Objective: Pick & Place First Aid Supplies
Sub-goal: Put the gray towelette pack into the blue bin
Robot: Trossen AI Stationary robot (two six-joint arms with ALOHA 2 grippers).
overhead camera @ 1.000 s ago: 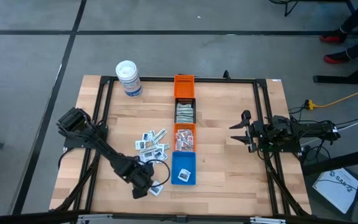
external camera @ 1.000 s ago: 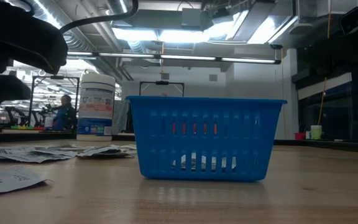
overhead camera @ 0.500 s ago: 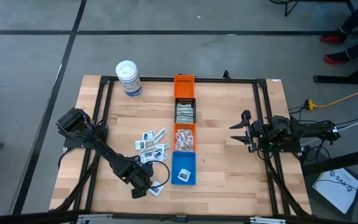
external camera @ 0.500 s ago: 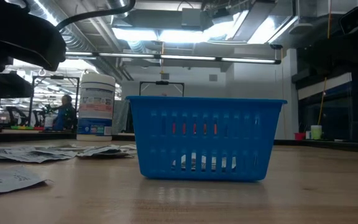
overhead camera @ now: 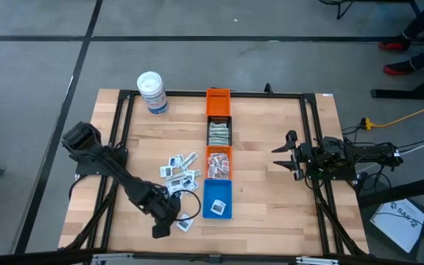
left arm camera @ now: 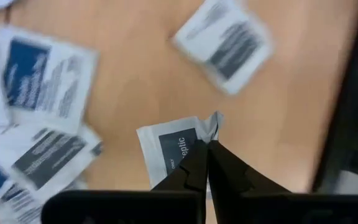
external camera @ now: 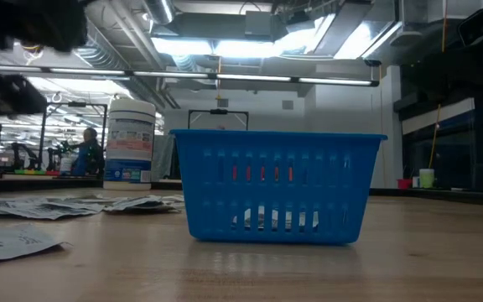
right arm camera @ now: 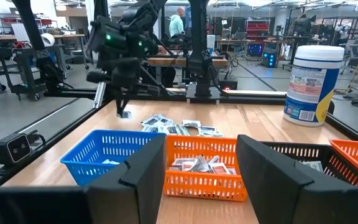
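The first aid supplies are small white packets: a loose pile on the wood left of the bins, and one packet in my left gripper. That gripper is shut and hovers near the table's front, left of the blue bin. The right wrist view shows the same packet hanging under it, above the table. More packets lie in the blue bin and in the orange bin. Pale strips fill the black bin. My right gripper waits open at the right. My left gripper pinches the packet between its two fingertips at one edge, near a corner. The fingers point down from above. The packet hangs below them, clear of the table.
A white tub with a blue label stands at the far left. A second orange bin ends the row of bins at the far edge. One loose packet lies near the left gripper. Bare wood lies between the bins and my right arm.
My left arm has risen: in the low view its dark bulk has moved up toward the picture's top. The right arm has kept still.
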